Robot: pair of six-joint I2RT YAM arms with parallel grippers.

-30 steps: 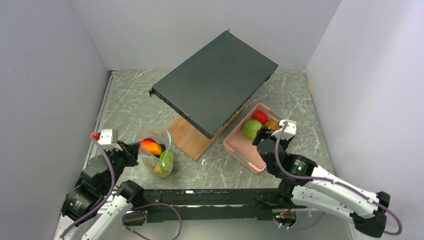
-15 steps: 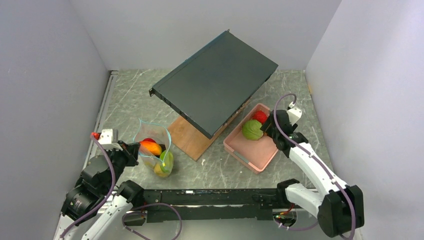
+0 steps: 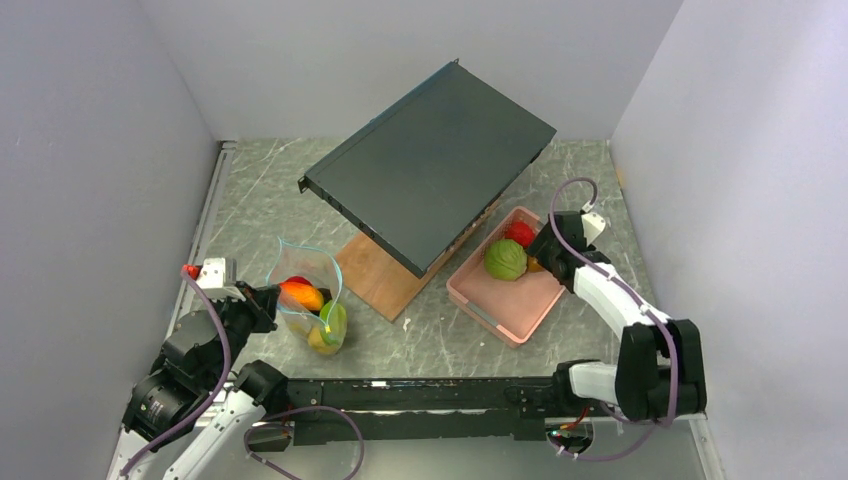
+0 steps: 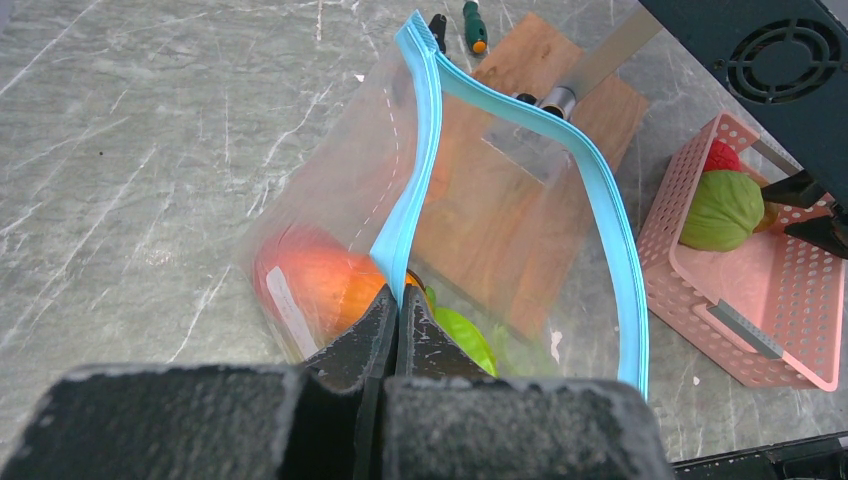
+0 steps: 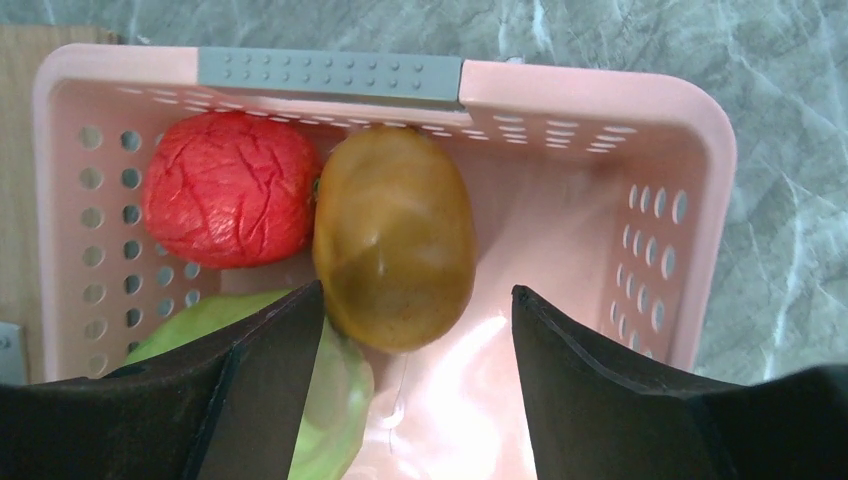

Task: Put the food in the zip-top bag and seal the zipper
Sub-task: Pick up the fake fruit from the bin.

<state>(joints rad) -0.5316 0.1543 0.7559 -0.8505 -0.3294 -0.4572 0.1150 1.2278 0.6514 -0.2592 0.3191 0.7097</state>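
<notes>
- Pink tray point(image 5: 600, 90): set on the marbled surface point(image 3: 260, 190); taken as the reference for all entries.
- Brown oval fruit point(image 5: 395, 235): held in the tray's far end, touched on its left by a wrinkled red fruit point(image 5: 230, 190).
- Green leafy vegetable point(image 3: 506, 259): held in the tray, just beside both fruits.
- Right fingers point(image 5: 270, 370): spread apart inside the tray, one either side of the brown oval fruit; nothing is gripped.
- Zip-top bag point(image 3: 300, 275): stood open, well left of the tray; an orange food piece point(image 3: 301, 294) and a green food piece point(image 3: 335, 322) are seen inside.
- Zipper point(image 4: 427, 120): teal strip, parted along the bag's mouth.
- Left fingers point(image 4: 360, 340): clenched on the zipper's near side.
- Wooden board point(image 3: 375, 275): laid between bag and tray, partly covered by a tilted dark flat case point(image 3: 430, 160).
</notes>
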